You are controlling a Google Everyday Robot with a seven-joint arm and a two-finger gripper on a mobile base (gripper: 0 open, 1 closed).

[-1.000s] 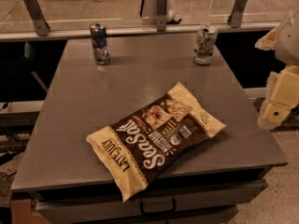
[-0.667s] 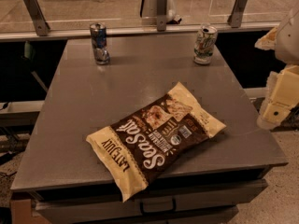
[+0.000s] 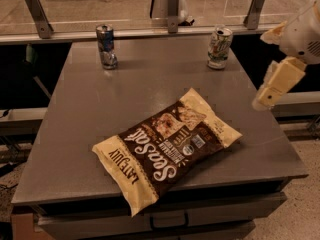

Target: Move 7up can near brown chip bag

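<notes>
Grey metal nearest: seeing the table (image 3: 90,134) stretching away from the camera. Finding the brown chip bag (image 3: 167,151) lying flat and askew on its front half, one cream end apparently poking just past the front edge. Catching the gripper (image 3: 265,96) hovering off the table's right side, beyond the bag and well apart from both cans; released or clenched, not managing to tell. Spotting the 7up can (image 3: 219,46) standing upright near the far right corner, well apart from the bag, and a blue-and-silver can (image 3: 106,46) standing near the far left.
</notes>
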